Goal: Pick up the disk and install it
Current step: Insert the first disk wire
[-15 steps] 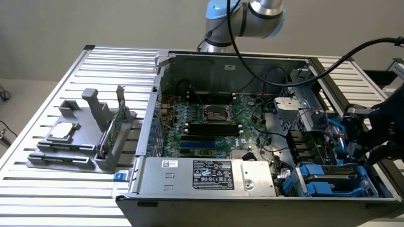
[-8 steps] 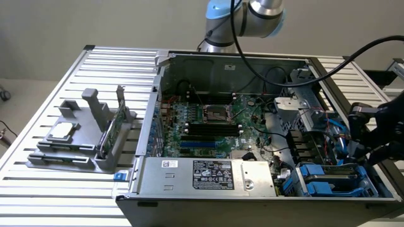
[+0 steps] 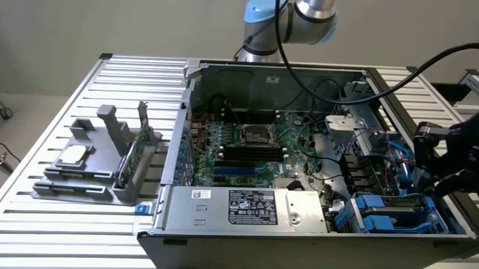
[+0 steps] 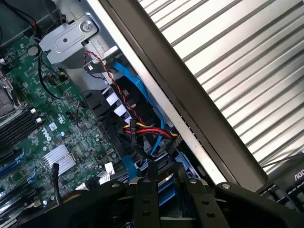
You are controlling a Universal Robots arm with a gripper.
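Note:
At the exterior view's right my gripper point(image 3: 419, 171) hangs over the open computer case's point(image 3: 196, 112) drive corner. It is shut on the disk point(image 3: 406, 168), held on edge, of which a thin slab with a blue rail shows. In the wrist view my two dark fingers point(image 4: 142, 190) clamp the disk's blue-edged rim point(image 4: 165, 191). Below it in the exterior view lies the drive bay point(image 3: 389, 216) with blue plastic holders.
The motherboard point(image 3: 247, 145) fills the case floor, with a silver power supply point(image 3: 247, 207) in front. Red, yellow and blue cables point(image 4: 142, 128) run near the bay. A grey stand point(image 3: 97, 168) on the slatted table point(image 3: 60, 224) holds a small silver chip and a green card.

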